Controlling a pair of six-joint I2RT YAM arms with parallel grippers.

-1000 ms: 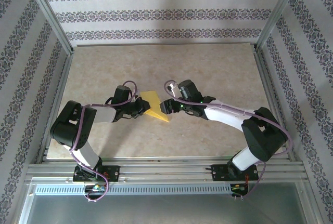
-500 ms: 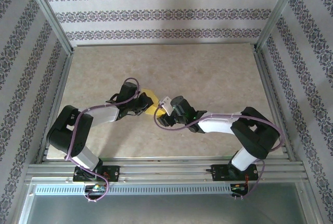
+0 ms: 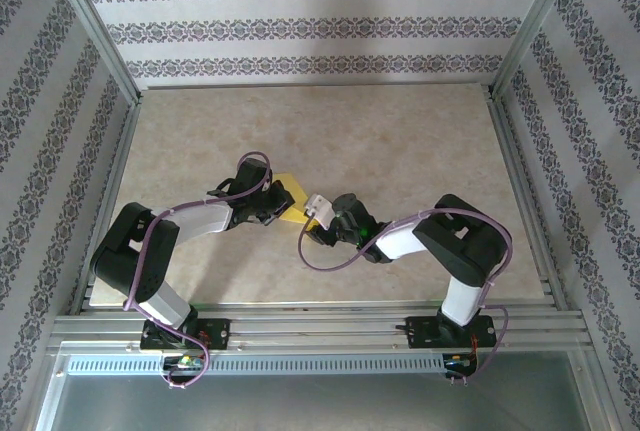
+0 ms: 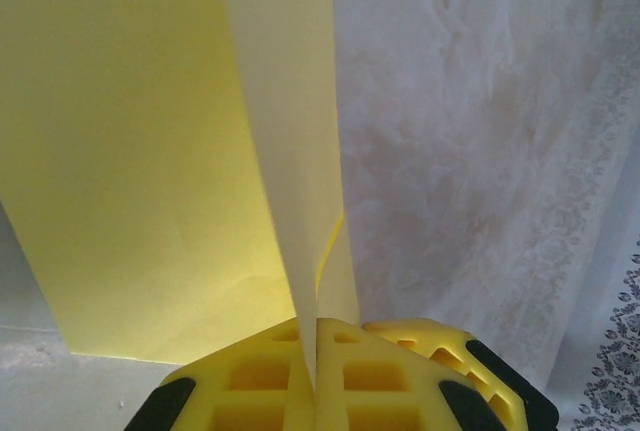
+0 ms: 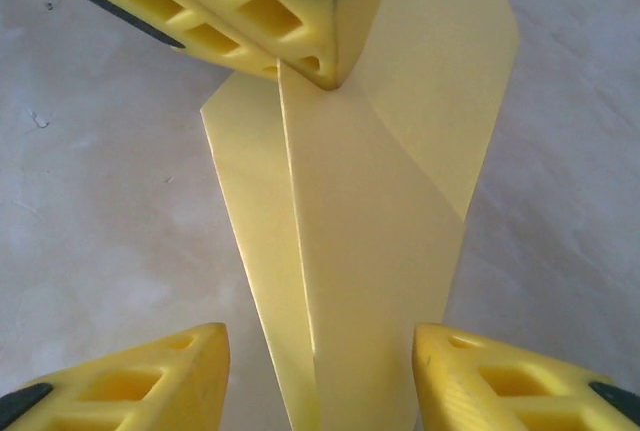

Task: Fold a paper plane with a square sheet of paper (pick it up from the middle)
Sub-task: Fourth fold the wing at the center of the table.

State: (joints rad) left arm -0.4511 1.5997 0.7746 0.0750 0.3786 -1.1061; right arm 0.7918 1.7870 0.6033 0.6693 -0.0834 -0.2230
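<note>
Near the middle of the marbled tabletop [image 3: 400, 131], the left tool [image 4: 315, 351] is pinched tight on a creased edge of a partly folded yellow sheet of paper [image 4: 150, 151]. The right tool [image 5: 320, 371] faces it from the opposite side. Its fingers are spread wide, one on each side of the paper's narrower end.

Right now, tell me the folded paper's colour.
Plain yellow; the paper shows best in the right wrist view.

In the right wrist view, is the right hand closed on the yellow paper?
No, the right hand is open, its fingers apart on both sides of the yellow paper.
</note>
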